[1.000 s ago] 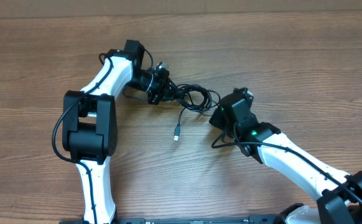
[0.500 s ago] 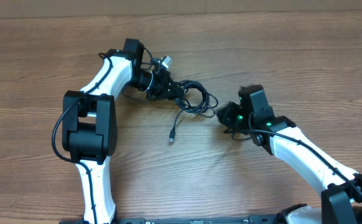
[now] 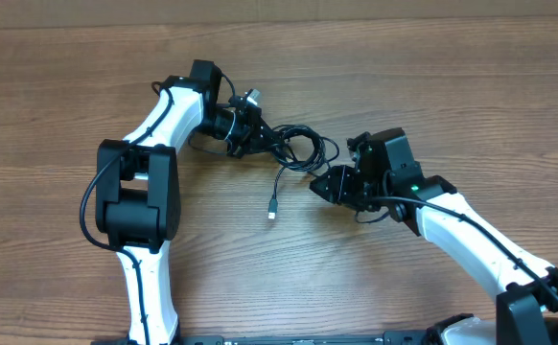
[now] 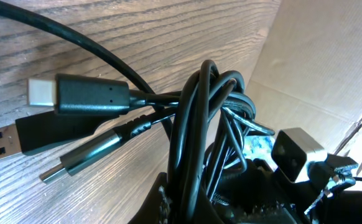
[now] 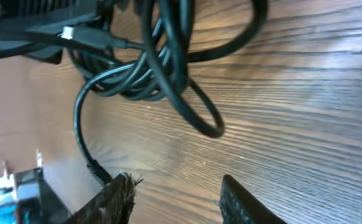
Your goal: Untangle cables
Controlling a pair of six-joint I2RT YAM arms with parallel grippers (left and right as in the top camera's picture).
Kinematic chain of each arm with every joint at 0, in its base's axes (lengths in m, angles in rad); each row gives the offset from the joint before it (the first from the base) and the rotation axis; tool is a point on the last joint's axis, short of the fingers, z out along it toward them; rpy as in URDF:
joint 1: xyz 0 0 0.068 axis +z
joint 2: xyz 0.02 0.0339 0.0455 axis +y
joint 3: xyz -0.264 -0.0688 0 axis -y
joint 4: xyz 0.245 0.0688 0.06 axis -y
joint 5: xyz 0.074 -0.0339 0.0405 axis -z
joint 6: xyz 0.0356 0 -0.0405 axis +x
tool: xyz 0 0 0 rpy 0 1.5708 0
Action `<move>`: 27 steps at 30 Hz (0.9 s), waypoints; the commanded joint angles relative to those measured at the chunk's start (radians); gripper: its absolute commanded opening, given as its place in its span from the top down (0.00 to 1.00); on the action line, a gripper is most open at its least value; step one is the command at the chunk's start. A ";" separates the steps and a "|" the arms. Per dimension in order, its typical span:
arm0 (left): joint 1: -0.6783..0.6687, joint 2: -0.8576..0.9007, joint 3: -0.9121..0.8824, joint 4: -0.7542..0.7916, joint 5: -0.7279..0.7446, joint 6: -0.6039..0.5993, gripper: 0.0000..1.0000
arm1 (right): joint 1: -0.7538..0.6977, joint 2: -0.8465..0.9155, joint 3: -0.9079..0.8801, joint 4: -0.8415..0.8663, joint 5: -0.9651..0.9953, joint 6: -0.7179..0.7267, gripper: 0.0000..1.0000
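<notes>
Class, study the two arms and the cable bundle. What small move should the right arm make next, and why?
Probably ease the right pincer forward and close it on the nearest loop of the cables. Its fingers stand apart with nothing between them, just short of that loop, while the left pincer grips the far side of the bundle, giving an anchor to pull against.

White shells are covering both arms between black joints. The left arm (image 3: 169, 110) is carrying a boxy black housing (image 3: 140, 196) at 9 o'clock. A green light (image 3: 413, 189) is glowing on the right arm (image 3: 471, 240); the right gripper (image 5: 175, 193) is showing ridged black fingers (image 5: 116, 199).
</notes>
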 commanded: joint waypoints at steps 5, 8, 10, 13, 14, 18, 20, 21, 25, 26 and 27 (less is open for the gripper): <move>0.000 0.010 0.008 -0.034 0.140 -0.058 0.96 | -0.010 -0.002 0.026 0.024 0.232 0.058 0.67; 0.000 0.010 0.008 -0.037 0.162 -0.057 0.96 | -0.010 -0.002 0.026 0.052 0.279 0.111 0.71; -0.001 0.010 0.008 -0.041 0.162 -0.057 0.96 | -0.010 -0.002 0.026 0.084 0.279 0.112 0.70; -0.001 0.010 0.008 -0.045 0.162 -0.057 0.96 | -0.010 -0.002 0.026 0.129 0.282 0.140 0.69; -0.001 0.010 0.008 -0.048 0.162 -0.057 0.96 | -0.010 -0.002 0.026 0.132 0.290 0.152 0.70; -0.001 0.010 0.008 -0.048 0.161 -0.057 0.96 | -0.010 -0.001 0.026 0.120 0.417 0.165 0.78; -0.001 0.010 0.008 -0.049 0.161 -0.057 0.96 | -0.010 -0.001 0.026 0.110 0.466 0.190 0.81; -0.001 0.010 0.008 -0.048 0.161 -0.057 0.96 | -0.010 0.000 0.026 0.108 0.492 0.198 0.84; -0.001 0.010 0.008 -0.061 0.157 -0.057 0.96 | -0.010 0.000 0.026 0.093 0.491 0.198 0.88; -0.001 0.010 0.008 -0.068 0.157 -0.062 0.96 | -0.010 0.000 0.026 0.085 0.454 0.197 0.70; -0.001 0.010 0.008 -0.072 0.157 -0.071 0.96 | -0.010 0.000 0.026 0.076 0.423 0.197 0.66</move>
